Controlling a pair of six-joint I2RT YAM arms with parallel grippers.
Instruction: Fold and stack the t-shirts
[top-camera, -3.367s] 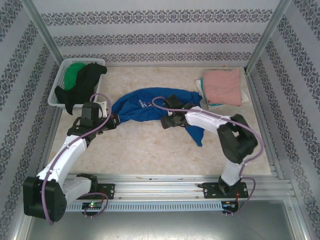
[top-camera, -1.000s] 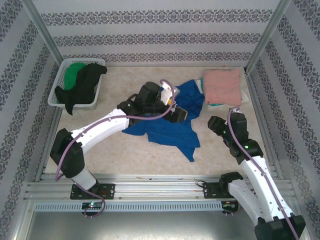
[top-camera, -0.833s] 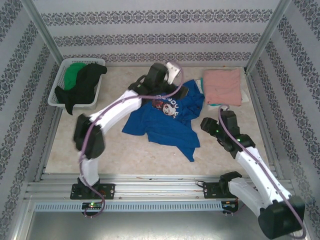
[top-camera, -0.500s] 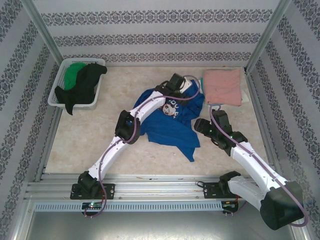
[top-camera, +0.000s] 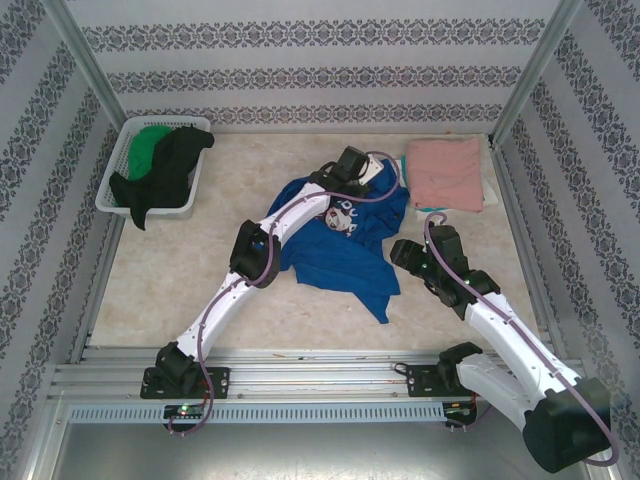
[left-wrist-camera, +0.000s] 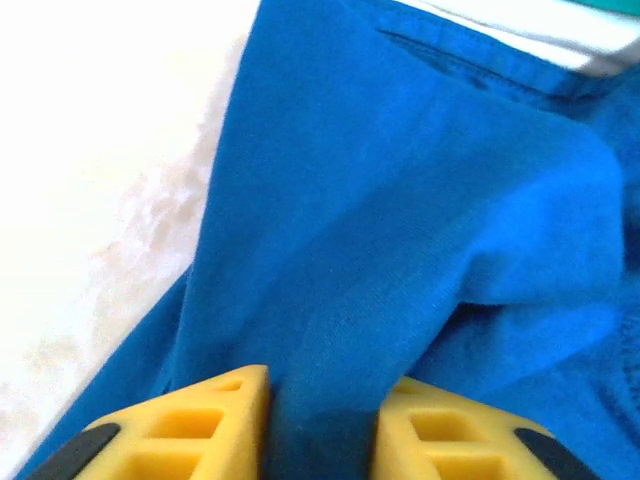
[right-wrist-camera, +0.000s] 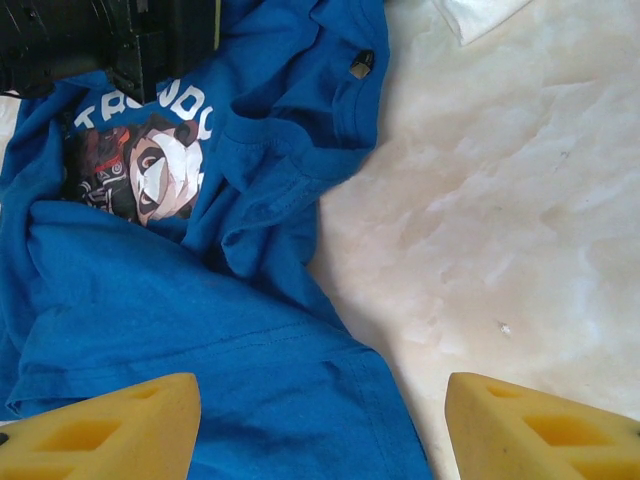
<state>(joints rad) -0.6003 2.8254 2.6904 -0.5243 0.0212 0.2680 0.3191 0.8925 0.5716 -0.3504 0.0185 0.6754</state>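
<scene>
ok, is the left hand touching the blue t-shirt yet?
Touching. The left wrist view shows a ridge of the blue t-shirt pinched between the yellow fingers of the left hand.

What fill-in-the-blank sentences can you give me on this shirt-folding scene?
The left gripper pinches a t-shirt coloured ____.
The right gripper hangs with jaws ____.
The white basket holds a green shirt and a ____ one.
The folded pink shirt lies far ____ on the table.
Missing: blue, open, black, right.
</scene>
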